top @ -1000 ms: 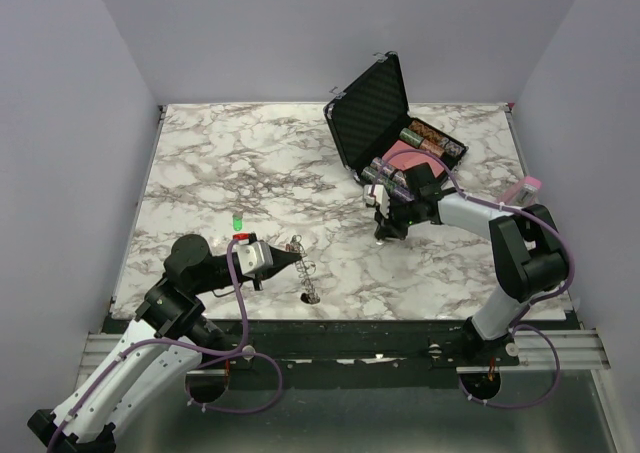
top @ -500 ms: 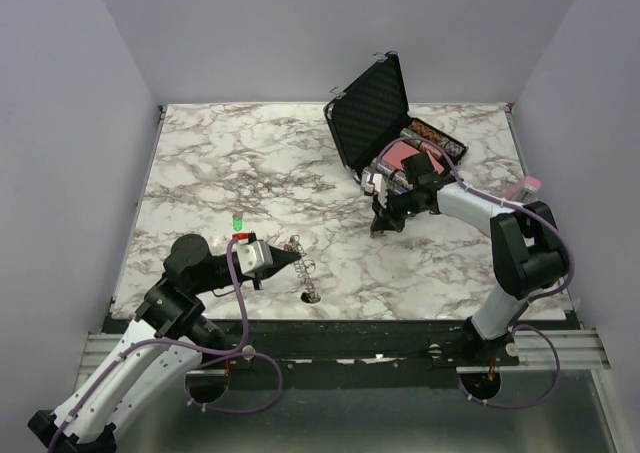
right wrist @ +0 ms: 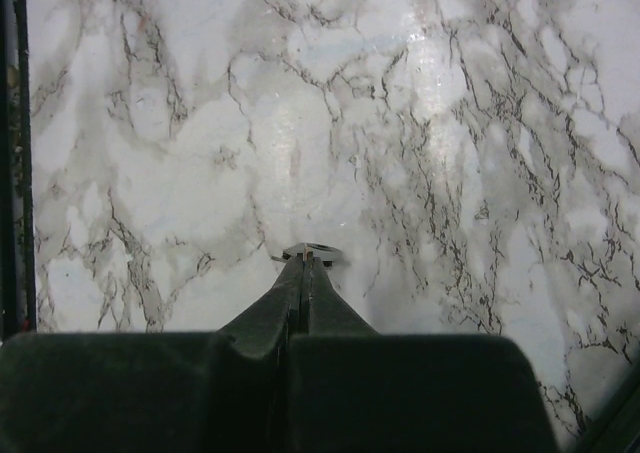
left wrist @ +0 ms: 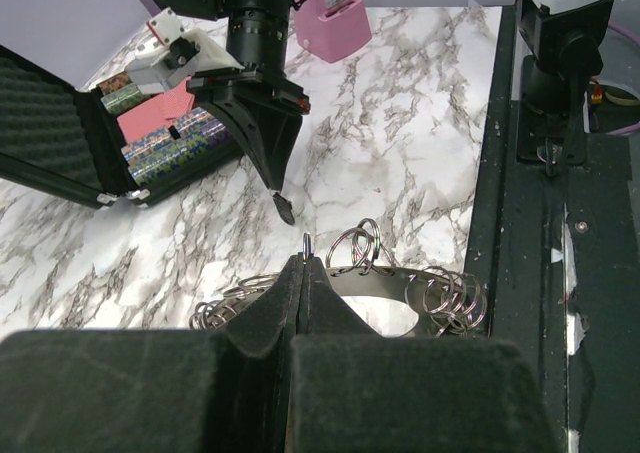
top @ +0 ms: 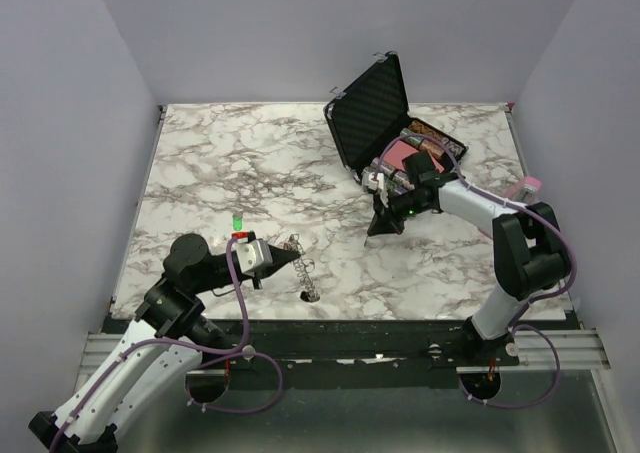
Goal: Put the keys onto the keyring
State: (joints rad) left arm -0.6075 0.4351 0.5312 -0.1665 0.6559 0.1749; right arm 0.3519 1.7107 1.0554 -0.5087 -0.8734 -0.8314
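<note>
surface (top: 220, 163): white marble with grey veining. Its near edge is partly hidden behind the arms in the top view.

black case (top: 370, 108): open at the far right of the surface, lid raised, ridged foam lining showing. The right arm partly covers the tray. Patterned strips and a pink patch show inside; what they are cannot be made out.

left gripper (left wrist: 303, 263): jaws pressed together, pinching one thin upright ring of the keyring. Its pads fill the bottom of its wrist view and hide what lies under them.

right gripper (left wrist: 277, 185): jaws closed on the key, tip pointing down in front of the case, well apart from the left gripper.

keyring (left wrist: 440, 298): silver-grey chain of linked wire rings, held in a loose curve above the surface near the front edge, left of centre. Its middle is hidden behind the left jaws. From above it reads only as a thin coiled line.

key (left wrist: 284, 211): small dark piece at the right jaw tips. The right wrist view shows only a silvery sliver. Whether it touches the surface cannot be told.

green piece (top: 237, 220): tiny, on the surface beside the left arm, too small to identify.
</note>
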